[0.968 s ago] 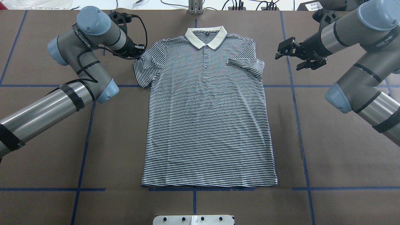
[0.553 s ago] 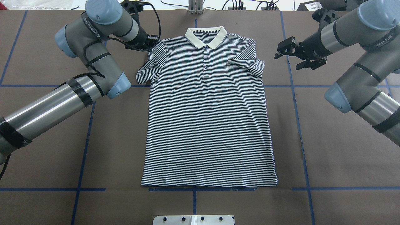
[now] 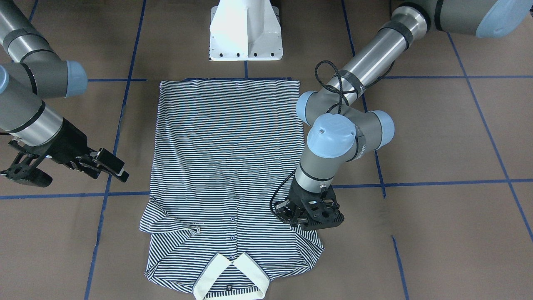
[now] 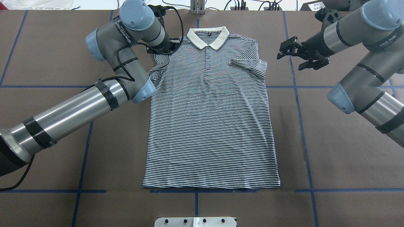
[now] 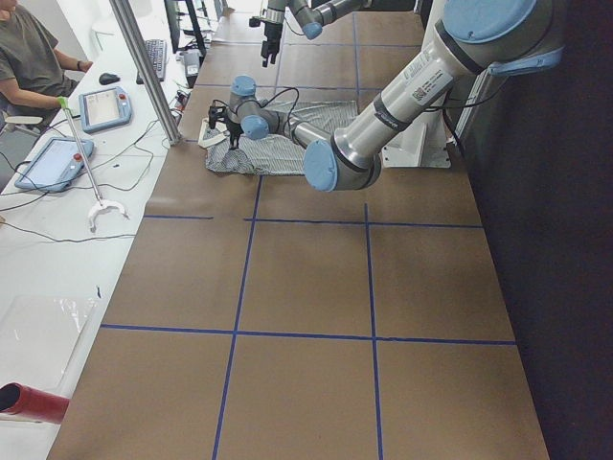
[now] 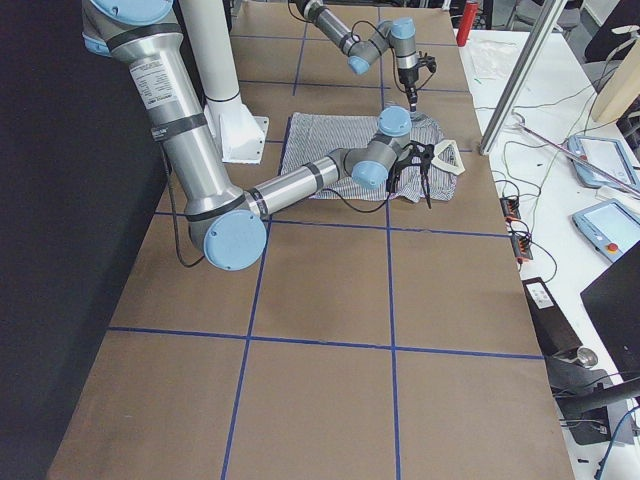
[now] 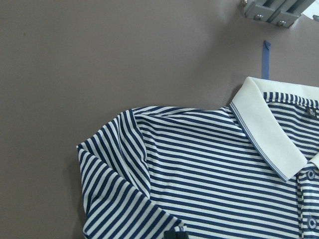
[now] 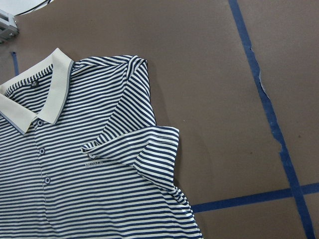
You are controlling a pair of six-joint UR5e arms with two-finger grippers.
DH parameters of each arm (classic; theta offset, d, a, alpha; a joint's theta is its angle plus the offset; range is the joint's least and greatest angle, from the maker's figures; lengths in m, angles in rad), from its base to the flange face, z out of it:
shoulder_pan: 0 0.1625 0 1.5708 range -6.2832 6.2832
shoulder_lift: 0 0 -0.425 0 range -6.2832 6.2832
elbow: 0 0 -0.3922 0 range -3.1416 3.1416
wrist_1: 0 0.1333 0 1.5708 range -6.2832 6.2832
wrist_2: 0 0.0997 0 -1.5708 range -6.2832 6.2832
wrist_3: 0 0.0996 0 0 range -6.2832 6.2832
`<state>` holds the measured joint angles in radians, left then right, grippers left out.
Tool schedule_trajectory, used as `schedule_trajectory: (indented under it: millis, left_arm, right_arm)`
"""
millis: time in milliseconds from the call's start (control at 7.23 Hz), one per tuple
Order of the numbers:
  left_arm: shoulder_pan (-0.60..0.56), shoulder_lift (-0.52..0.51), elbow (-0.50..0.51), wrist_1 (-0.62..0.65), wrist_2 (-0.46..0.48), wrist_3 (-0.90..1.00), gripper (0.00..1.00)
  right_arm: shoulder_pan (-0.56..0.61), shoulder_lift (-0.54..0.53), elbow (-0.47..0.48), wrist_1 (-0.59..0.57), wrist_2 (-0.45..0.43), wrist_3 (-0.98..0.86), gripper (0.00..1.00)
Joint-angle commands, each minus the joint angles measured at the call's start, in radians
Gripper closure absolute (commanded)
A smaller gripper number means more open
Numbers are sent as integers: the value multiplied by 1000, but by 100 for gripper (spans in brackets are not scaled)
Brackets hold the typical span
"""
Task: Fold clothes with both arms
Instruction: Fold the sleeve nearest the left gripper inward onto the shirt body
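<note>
Seen from across the counter, the left tool is clamped on one sleeve of the striped polo shirt, which lies flat and face up under and beside it, its collar on the side away from the robot's base. Overhead, the right tool hangs with its jaws spread wide, just beside the shirt's other, folded-in sleeve and clear of the cloth. The left wrist camera shows the gripped sleeve creased and drawn in over the shoulder toward the fingertips at the frame's bottom edge.
</note>
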<state>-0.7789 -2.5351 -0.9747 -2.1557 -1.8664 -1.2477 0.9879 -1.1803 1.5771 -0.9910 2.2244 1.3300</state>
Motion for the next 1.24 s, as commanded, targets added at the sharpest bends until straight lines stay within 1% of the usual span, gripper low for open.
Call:
schedule_trajectory:
  millis: [0, 553, 830, 968, 1107]
  left_arm:
    - [12, -16, 61, -76, 38, -4, 100]
    - [39, -37, 70, -96, 39, -50, 100]
    - [44, -37, 70, -98, 59, -48, 100]
    - [46, -36, 68, -98, 58, -48, 57]
    - [46, -28, 45, -98, 56, -48, 49]
  right_arm:
    - [0, 1, -2, 0, 0, 0, 0]
    - [0, 2, 0, 0, 1, 0, 0]
    - [-2, 1, -2, 0, 0, 0, 0]
    - [-3, 2, -2, -2, -3, 2, 0]
    - [-21, 5, -2, -5, -5, 3, 0]
